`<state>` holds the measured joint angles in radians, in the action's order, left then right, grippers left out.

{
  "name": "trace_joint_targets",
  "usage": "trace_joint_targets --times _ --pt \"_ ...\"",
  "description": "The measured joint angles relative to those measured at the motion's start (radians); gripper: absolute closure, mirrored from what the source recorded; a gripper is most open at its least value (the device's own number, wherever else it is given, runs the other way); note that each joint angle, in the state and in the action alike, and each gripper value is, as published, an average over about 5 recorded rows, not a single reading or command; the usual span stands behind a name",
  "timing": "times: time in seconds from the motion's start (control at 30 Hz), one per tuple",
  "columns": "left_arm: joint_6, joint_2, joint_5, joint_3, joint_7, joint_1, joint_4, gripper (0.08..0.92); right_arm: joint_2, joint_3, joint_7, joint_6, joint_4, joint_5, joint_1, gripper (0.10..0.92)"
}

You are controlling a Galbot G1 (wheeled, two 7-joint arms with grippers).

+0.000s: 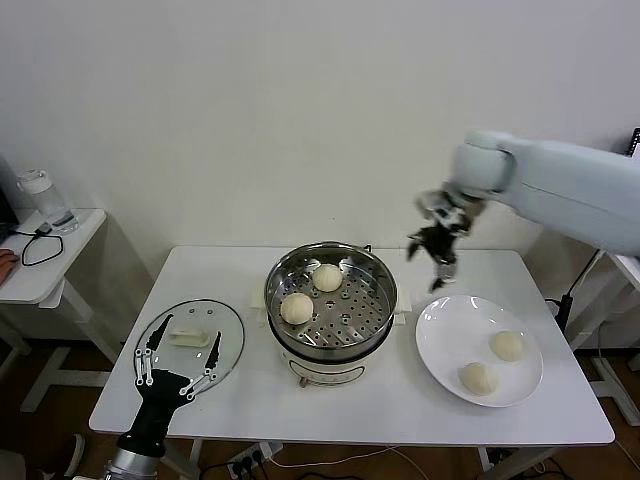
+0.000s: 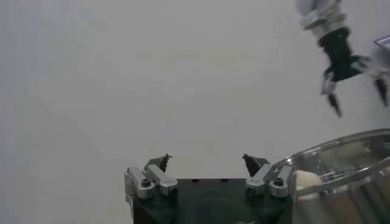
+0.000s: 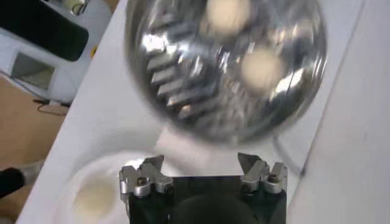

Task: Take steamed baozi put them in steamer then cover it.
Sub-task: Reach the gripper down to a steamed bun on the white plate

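The steel steamer (image 1: pixel 380 292) stands mid-table on its white base and holds two baozi (image 1: pixel 297 308) (image 1: pixel 327 277) on the perforated tray. Two more baozi (image 1: pixel 508 345) (image 1: pixel 478 378) lie on a white plate (image 1: pixel 440 335) at the right. The glass cover (image 1: pixel 226 325) lies flat on the table left of the steamer. My right gripper (image 1: pixel 433 259) is open and empty, in the air between steamer and plate. The right wrist view shows the steamer (image 3: pixel 152 61) with both buns, and one plate bun (image 3: pixel 92 198). My left gripper (image 1: pixel 177 364) is open and empty, held up at the front left by the cover.
A side table (image 1: pixel 60 262) with a water bottle (image 1: pixel 45 200) stands at the far left. The white table's front edge (image 1: pixel 350 436) runs below the steamer and plate. The left wrist view shows the steamer's rim (image 2: pixel 341 152) and my right gripper (image 2: pixel 355 91) farther off.
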<state>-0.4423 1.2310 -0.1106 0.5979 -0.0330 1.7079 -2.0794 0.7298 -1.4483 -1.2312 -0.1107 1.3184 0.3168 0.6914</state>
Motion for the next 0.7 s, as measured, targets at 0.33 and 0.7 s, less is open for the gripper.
trace_joint_targets --times 0.33,0.7 --pt "0.005 0.014 -0.014 0.004 0.003 0.008 -0.001 0.177 -0.114 0.110 -0.001 0.021 -0.005 -0.106 -0.227 0.203" --pt "0.004 0.018 -0.018 0.008 0.005 0.005 0.011 0.177 -0.129 0.210 0.015 0.031 -0.044 -0.175 -0.411 0.203"
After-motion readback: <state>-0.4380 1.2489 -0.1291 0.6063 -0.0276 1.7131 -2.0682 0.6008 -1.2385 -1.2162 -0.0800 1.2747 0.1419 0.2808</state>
